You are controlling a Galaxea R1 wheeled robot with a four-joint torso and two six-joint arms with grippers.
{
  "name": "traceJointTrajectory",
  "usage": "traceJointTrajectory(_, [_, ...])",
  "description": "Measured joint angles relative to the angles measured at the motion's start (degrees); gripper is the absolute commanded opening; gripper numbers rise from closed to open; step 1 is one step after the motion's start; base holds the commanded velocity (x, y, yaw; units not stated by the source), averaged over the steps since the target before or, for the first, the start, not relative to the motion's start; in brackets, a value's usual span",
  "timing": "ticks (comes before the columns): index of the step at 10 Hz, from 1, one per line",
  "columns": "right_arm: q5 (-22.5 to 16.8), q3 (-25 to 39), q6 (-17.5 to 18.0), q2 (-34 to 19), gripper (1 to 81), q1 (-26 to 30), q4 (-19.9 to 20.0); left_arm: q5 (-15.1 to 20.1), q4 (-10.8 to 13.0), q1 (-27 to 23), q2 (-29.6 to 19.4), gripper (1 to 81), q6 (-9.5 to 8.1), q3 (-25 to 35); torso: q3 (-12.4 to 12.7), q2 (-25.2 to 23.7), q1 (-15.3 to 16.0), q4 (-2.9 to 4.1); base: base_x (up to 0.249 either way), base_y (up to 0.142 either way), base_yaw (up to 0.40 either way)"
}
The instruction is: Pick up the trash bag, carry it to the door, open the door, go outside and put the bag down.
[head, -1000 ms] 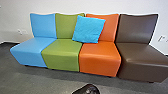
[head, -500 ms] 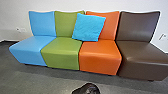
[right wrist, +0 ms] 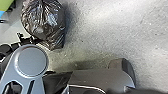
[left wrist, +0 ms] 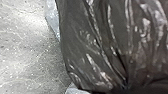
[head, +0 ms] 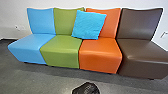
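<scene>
The black trash bag (head: 86, 88) shows at the bottom edge of the head view, in front of the chairs. Its wrinkled, shiny plastic spreads large across the left wrist view as the dark bag (left wrist: 97, 47), with gathered folds and grey floor beside it. From the right wrist camera the rounded bag (right wrist: 43, 23) appears over the grey floor, with black robot parts close to it; whether they touch it, I cannot tell.
Joined blue, green, orange (head: 100, 56) and brown (head: 142, 55) chairs stand along a white wall. A bright blue pillow (head: 89, 25) leans on the green and orange backs. Grey floor (head: 45, 77) lies in front.
The head camera has shifted, so the chairs now sit higher and slightly larger in its view. More of the black bag shows at the bottom edge.
</scene>
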Motion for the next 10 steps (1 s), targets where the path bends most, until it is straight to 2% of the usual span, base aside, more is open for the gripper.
traceJointTrajectory(8, [0.0, 0.0, 0.0, 1.1, 81.1, -0.1, 0.0, -0.1, 0.0, 1.2, -0.2, 1.0, -0.02, 0.1, 0.0, 0.1, 0.0, 0.0, 0.0, 0.0, 0.0])
traceJointTrajectory(10, [0.0, 0.0, 0.0, 1.3, 81.1, -0.2, 0.0, -0.2, 0.2, 1.3, -0.2, 1.0, 0.23, 0.4, 0.0, 2.3, -1.4, 0.0, 0.0, 0.0, 0.0])
